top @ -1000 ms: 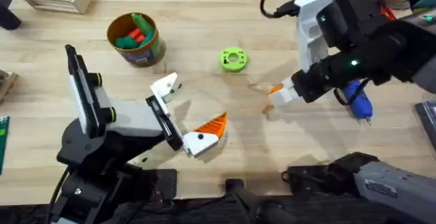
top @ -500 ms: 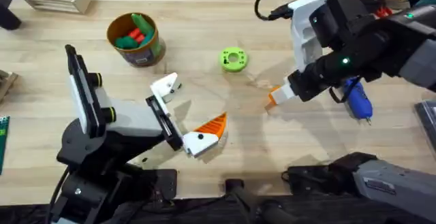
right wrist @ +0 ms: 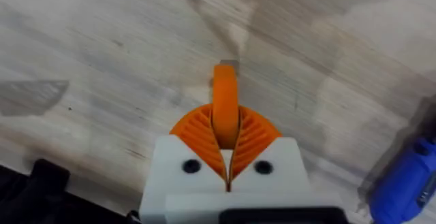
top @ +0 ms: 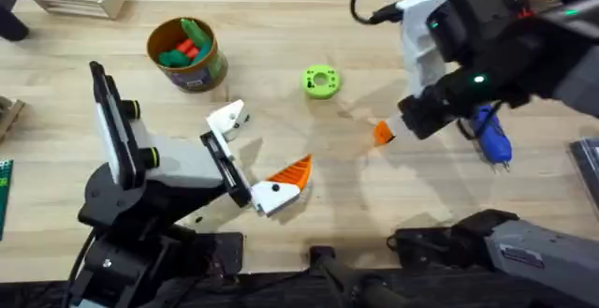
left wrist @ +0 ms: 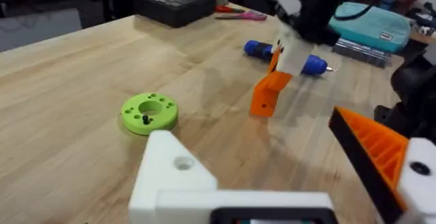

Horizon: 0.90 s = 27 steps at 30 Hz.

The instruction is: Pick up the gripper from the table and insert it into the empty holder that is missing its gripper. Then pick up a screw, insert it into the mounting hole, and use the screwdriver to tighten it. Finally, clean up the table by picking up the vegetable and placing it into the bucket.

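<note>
**Orange finger held above the worktop**

Over the worktop (top: 281,27) at three o'clock, the right claw (top: 391,130) pinches the gripper (right wrist: 225,101) between closed pads. At eight o'clock, the left claw (top: 253,154) gapes empty, its holder (left wrist: 170,176) bare. Screwdriver (top: 491,138) lies just beyond.

Landmark: ring (top: 320,81), mid-table. Bucket (top: 186,55) well left of it, slightly farther back. Holder (top: 227,120) near-left of ring. Gripper (top: 383,132) near-right of ring, held above table in right gripper (top: 398,128). Screwdriver (top: 489,136) far right, beyond gripper.
</note>
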### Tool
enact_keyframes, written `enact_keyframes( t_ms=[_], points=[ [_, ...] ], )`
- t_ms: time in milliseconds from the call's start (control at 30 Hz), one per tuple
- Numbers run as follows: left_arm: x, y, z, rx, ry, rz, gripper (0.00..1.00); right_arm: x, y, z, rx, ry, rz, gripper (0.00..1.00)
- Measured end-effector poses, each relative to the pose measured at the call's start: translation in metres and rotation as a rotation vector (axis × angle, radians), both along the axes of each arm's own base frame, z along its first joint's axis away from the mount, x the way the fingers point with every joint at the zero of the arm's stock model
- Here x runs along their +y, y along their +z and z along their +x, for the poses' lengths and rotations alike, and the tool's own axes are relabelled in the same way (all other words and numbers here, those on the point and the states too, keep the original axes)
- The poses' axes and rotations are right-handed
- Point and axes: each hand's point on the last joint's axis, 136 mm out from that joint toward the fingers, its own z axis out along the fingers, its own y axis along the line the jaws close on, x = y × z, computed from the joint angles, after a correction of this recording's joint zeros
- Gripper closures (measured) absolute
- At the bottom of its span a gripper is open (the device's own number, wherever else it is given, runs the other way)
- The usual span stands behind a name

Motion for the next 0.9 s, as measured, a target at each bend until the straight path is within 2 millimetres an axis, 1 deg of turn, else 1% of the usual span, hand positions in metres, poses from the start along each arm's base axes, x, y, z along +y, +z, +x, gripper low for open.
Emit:
enact_keyframes(
  t_ms=[33,167,267,333,400,433,467,533,567,633,767,900],
  points=[
    [0.0,0.0,0.0,0.0,0.0,0.0,0.014,0.0,0.007,-0.001,-0.015,0.0,0.005,0.984],
    [0.0,0.0,0.0,0.0,0.0,0.0,0.014,-0.001,0.047,0.003,-0.157,-0.015,0.069,0.984],
    [0.0,0.0,0.0,0.0,0.0,0.0,0.014,0.001,0.076,0.008,-0.276,-0.048,0.194,0.985],
    [0.0,0.0,0.0,0.0,0.0,0.0,0.014,0.01,0.098,0.022,-0.373,-0.057,0.332,0.985],
    [0.0,0.0,0.0,0.0,0.0,0.0,0.014,0.024,0.112,0.033,-0.425,-0.048,0.478,0.985],
    [0.0,0.0,0.0,0.0,0.0,0.0,0.013,0.032,0.116,0.038,-0.434,-0.038,0.553,0.985],
    [0.0,0.0,0.0,0.0,0.0,0.0,0.014,0.042,0.117,0.042,-0.428,-0.026,0.63,0.985],
    [0.0,0.0,0.0,0.0,0.0,0.0,0.014,0.061,0.112,0.044,-0.355,-0.019,0.773,0.985],
    [0.0,0.0,0.0,0.0,0.0,0.0,0.014,0.085,0.095,0.037,-0.148,-0.045,0.937,0.985],
    [0.0,0.0,0.0,0.0,0.0,0.0,0.014,0.101,0.086,0.03,0.0,-0.053,1.024,0.985],
    [0.0,0.0,0.0,0.0,0.0,0.0,0.014,0.129,0.081,0.017,0.254,-0.033,1.161,0.985],
    [0.0,0.0,0.0,0.0,0.0,0.0,0.014,0.149,0.073,0.009,0.442,-0.02,1.228,0.985]
  ],
)
